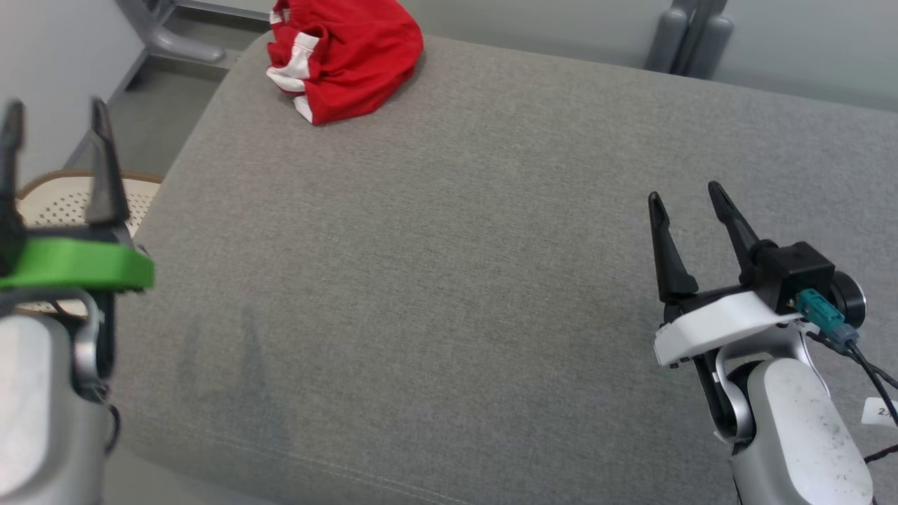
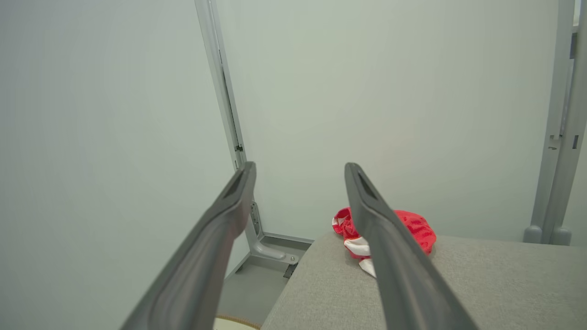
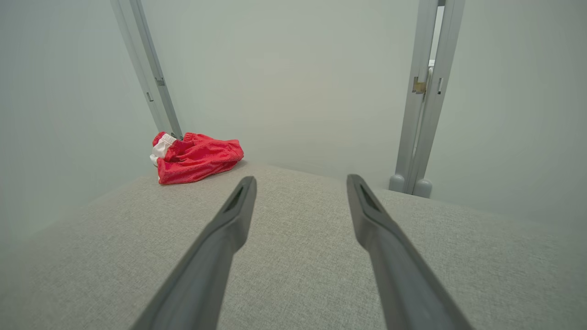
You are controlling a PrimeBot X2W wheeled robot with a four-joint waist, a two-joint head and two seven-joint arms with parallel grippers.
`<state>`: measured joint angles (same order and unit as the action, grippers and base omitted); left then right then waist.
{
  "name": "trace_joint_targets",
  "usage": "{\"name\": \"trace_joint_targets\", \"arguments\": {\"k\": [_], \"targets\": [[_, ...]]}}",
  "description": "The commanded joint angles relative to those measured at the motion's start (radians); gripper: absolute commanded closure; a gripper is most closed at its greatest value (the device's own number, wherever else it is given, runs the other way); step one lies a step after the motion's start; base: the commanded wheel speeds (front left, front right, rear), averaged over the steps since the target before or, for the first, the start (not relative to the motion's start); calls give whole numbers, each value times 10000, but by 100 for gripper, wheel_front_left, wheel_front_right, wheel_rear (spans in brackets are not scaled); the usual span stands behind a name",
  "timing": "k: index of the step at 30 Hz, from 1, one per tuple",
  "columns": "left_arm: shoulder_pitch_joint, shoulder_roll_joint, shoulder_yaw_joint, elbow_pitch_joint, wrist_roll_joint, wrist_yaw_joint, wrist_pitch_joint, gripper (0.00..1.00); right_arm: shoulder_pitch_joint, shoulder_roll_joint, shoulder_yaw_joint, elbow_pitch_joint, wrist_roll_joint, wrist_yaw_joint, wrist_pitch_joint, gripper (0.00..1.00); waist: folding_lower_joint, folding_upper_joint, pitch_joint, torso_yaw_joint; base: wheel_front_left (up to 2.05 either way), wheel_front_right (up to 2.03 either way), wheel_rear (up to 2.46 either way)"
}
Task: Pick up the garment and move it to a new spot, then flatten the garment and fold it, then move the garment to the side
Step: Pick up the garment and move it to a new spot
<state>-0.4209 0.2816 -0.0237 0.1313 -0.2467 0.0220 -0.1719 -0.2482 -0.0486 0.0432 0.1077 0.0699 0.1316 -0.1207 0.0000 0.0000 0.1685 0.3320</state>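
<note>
A red garment (image 1: 347,59) with white trim, probably a pair of shorts, though it is too crumpled to be sure, lies in a loose heap on the far left corner of a grey fabric cushion (image 1: 435,294). Its upper part runs out of the head view. In the right wrist view the garment (image 3: 197,158) is wider than it is tall. Its long axis runs roughly along the cushion's far edge, with a gathered red band along its top. The white-trimmed folds point toward the cushion's left edge, and the rounded red bulk points toward the cushion's middle. The left tool (image 1: 55,109) hangs just off the cushion's left edge near its front, above a cream perforated chair seat (image 1: 59,203) with a wooden rim. Its two dark fingers stand wide apart with nothing between them and point toward the cushion's far end. In the left wrist view one finger (image 2: 394,256) crosses in front of the garment without touching it. The right tool (image 1: 684,193) hovers over the cushion's right half near the front edge, well apart from the garment. Its fingers are likewise spread wide and empty, tilted a little leftward. Behind the cushion's far edge stand grey metal uprights (image 3: 419,114) against a pale wall.
</note>
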Motion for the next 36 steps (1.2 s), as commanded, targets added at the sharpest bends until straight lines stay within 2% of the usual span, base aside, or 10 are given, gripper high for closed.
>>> {"name": "trace_joint_targets", "arguments": {"k": [1, 4, 8, 12, 18, 26, 33, 34, 36], "targets": [[-782, 426, 92, 29, 149, -140, 274, 0, -270, -37, -24, -196, -127, -19, 120, 0, 0, 0, 1042, -1089, 0, 0, 0], [-2213, 1221, 261, 473, 178, -393, 1095, 0, -606, -34, 104, -550, -342, -19, 299, 0, 0, 0, 1639, -1833, 0, 0, 0], [-3873, 1709, 556, 1636, -420, -728, 2026, 0, -978, -32, 187, -972, -595, -19, 521, 0, 0, 0, 2395, -2693, 0, 0, 0], [-5046, 2142, 439, 3055, -304, -831, 2666, 0, -1190, -25, 299, -1502, -845, -19, 739, 0, 0, 0, 3201, -3414, 0, 0, 0], [-5873, 2194, 239, 4924, -338, -946, 2846, 0, -915, -17, 77, -2389, -1116, -17, 929, 0, 0, 0, 4171, -3993, 0, 0, 0], [-6295, 2329, 247, 6440, -497, -872, 2905, 0, -900, -20, 103, -3057, -1291, -17, 1007, 0, 0, 0, 4913, -4195, 0, 0, 0], [-6363, 2133, 230, 7032, -410, -347, 2594, 0, -1035, -24, 164, -3222, -1269, -17, 871, 0, 0, 0, 5009, -4150, 0, 0, 0], [-6353, 2123, 205, 7106, -407, -323, 2512, 37, -1040, -24, 128, -3223, -1300, -17, 850, 0, 0, 0, 4983, -4116, 0, 0, 0], [-6366, 2060, 160, 7233, -373, -255, 2297, 100, -1060, -23, 112, -3220, -1328, -17, 824, 0, 0, 0, 4912, -4052, 0, 0, 0]]}}
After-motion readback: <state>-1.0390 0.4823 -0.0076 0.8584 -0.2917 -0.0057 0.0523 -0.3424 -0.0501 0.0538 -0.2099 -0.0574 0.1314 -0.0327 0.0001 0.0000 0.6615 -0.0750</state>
